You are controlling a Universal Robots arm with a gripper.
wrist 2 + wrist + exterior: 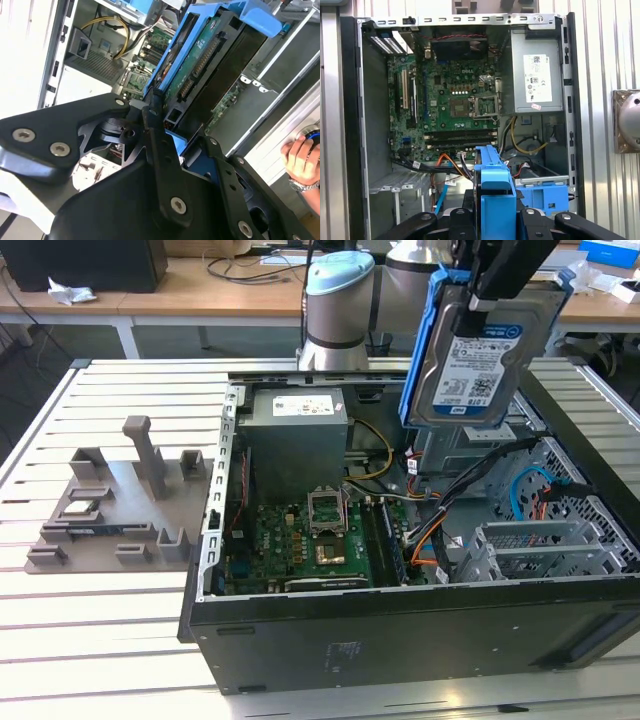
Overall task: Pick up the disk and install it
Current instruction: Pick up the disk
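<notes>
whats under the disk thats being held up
In the first wrist view, a blue drive tray and cables show beneath the disk; what lies straight below is covered by it.

Light: bright, even, from above. Table (110,640) glares pale; case (400,635) interior dimmer. Sheen on disk (480,365) in my pincer (487,295).

I can make out no print clearly enough to quote. At 1 o'clock in the exterior view, the disk (478,360) carries a white label (481,370) with a blue band along its 12 o'clock edge, barcodes and tiny dark type. At 12 o'clock of the motherboard (300,545), the power-supply box (297,440) bears a white sticker (305,406) with fine print. The case's near wall (450,635) shows a faint marking (345,652).
</notes>
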